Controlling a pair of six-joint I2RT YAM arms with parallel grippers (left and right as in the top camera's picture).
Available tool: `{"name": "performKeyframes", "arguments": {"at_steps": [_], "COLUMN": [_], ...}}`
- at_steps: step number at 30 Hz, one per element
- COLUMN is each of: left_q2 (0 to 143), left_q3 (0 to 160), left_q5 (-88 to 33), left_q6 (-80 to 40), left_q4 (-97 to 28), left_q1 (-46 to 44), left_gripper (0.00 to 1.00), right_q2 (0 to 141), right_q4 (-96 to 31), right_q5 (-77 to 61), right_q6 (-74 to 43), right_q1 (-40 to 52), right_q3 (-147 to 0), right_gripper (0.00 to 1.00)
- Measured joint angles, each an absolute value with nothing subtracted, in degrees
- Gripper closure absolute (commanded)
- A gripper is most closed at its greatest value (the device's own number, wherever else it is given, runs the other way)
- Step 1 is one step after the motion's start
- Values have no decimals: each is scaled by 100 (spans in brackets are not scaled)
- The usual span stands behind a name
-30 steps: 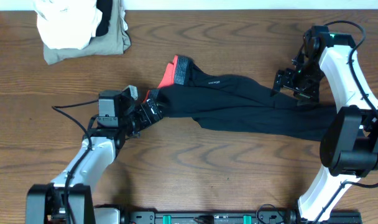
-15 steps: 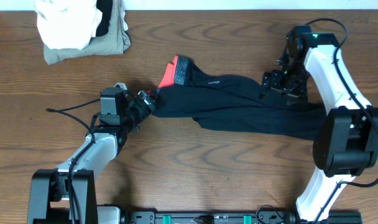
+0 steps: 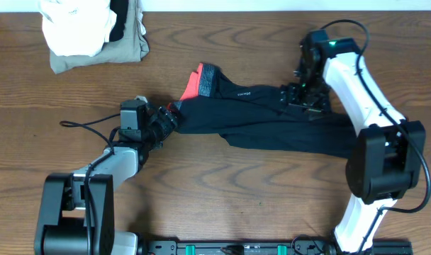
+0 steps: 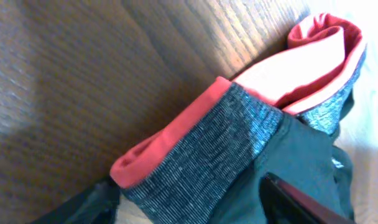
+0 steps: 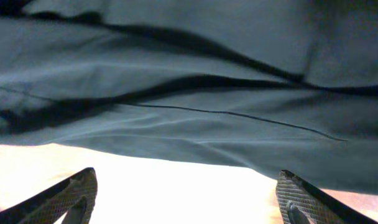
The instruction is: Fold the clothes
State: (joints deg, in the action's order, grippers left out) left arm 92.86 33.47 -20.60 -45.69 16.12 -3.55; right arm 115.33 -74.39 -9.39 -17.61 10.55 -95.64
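The clothes (image 3: 272,122) are one long black garment lying across the middle of the table, its grey waistband (image 3: 207,79) edged in red-orange at the left end. My left gripper (image 3: 171,115) sits at the waistband's lower corner. In the left wrist view the waistband (image 4: 220,143) lies between the jaws of my left gripper (image 4: 189,186), which stand apart on either side of it. My right gripper (image 3: 295,98) hovers at the garment's far edge, open. In the right wrist view the black fabric (image 5: 189,81) lies just ahead of my right gripper (image 5: 186,176), with bare table between its fingers.
A white folded cloth (image 3: 74,28) rests on a khaki-olive folded garment (image 3: 127,49) at the back left corner. The left arm's cable (image 3: 84,125) trails over the wooden table (image 3: 237,191) to the left.
My left gripper has pushed forward onto the waistband corner and its jaws have narrowed. My right arm has slid left along the garment's far edge, jaws still wide.
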Motion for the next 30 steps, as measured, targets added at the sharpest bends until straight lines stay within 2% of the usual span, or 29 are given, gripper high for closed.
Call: {"name": "performKeyframes", "arguments": {"at_steps": [2, 4, 5, 13, 20, 30], "left_q2": [9343, 9404, 9417, 9347, 8477, 7194], "left_q3": [3350, 3350, 3350, 3350, 3347, 3347], "left_q5": [-2049, -2053, -2047, -2279, -2467, -2467], "left_q6": [-4584, -4591, -4613, -4611, -4609, -4134], "left_q4": [1592, 1575, 1575, 1356, -263, -1789], "left_q1": [-353, -355, -355, -196, 624, 1737], "left_gripper": [75, 90, 94, 94, 94, 94], "right_q2": [11533, 11533, 11533, 11533, 11533, 11533], "right_q4": [-7328, -7188, -7107, -6565, -6237, -5885], "right_q5": [-939, -943, -950, -961, -967, -1116], "right_q6": [-1787, -1806, -1824, -1892, -1973, -2161], "right_q1": [1229, 1398, 1485, 2106, 2504, 2731], "right_q3": [-9564, -9564, -9564, -9564, -9564, -9564], "right_gripper": [9, 9, 9, 8, 7, 5]}}
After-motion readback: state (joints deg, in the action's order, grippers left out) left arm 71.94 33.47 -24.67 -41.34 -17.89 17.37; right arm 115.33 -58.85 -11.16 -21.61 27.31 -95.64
